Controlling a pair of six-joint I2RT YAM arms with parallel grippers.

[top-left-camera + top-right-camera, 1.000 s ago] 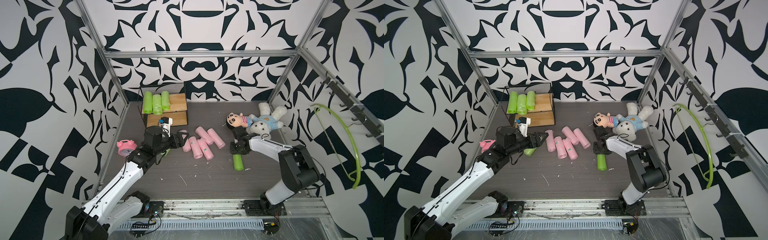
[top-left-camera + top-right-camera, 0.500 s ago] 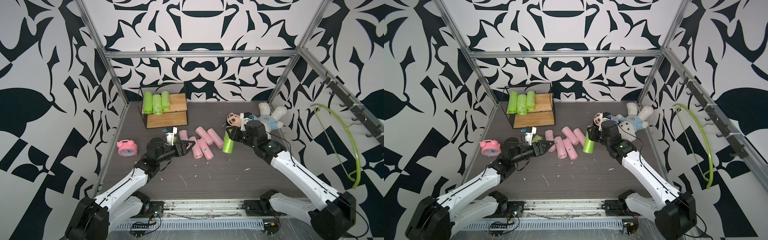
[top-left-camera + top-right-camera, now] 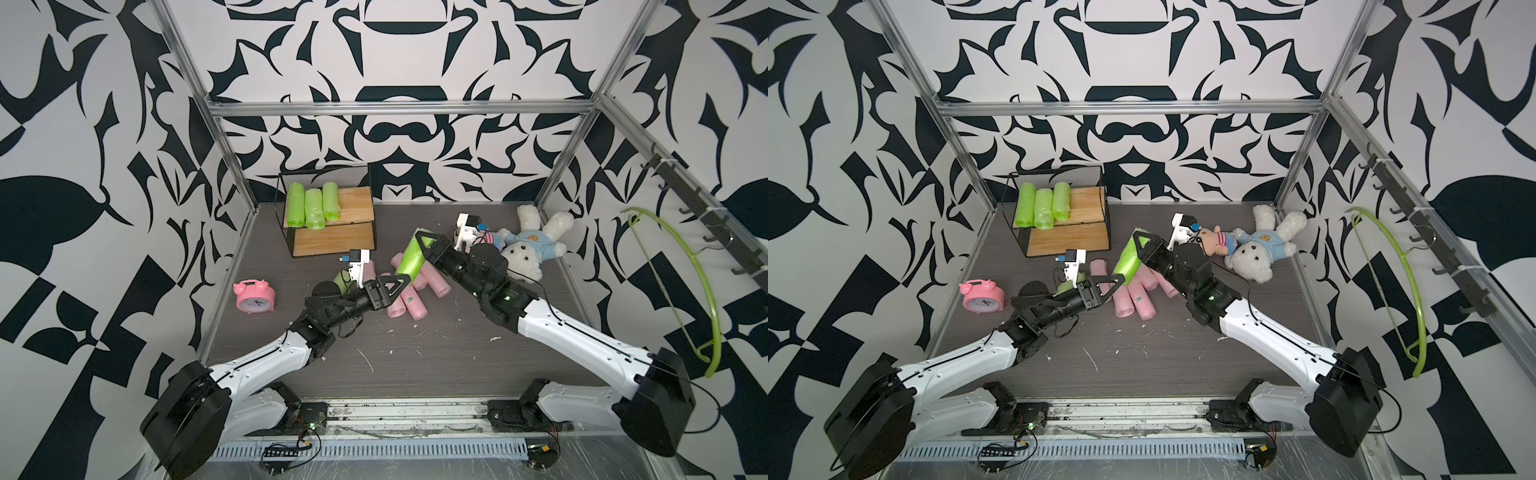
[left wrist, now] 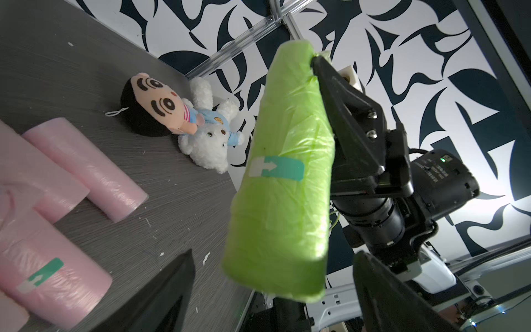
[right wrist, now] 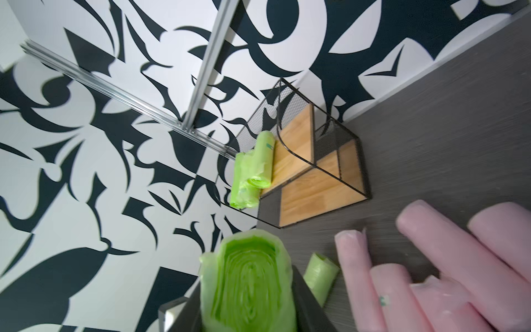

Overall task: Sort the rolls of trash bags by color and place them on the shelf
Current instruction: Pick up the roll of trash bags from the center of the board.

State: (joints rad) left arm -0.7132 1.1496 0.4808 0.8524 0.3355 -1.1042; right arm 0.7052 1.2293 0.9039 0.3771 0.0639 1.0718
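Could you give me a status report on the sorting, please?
Right pincer shut on green roll, off the table. Left pincer open at its lower end. Three green rolls on shelf. Nothing seen blocking.

Arrow label (image 4: 275,170) on green roll (image 4: 290,115)

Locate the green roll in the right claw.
In both top views the green roll hangs mid-scene in the shut right claw, off the table above the pink rolls, its lower end near the open left claw.

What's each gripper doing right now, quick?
Left gripper: open, holding nothing.
Right gripper: closed on a lime-green trash bag roll.
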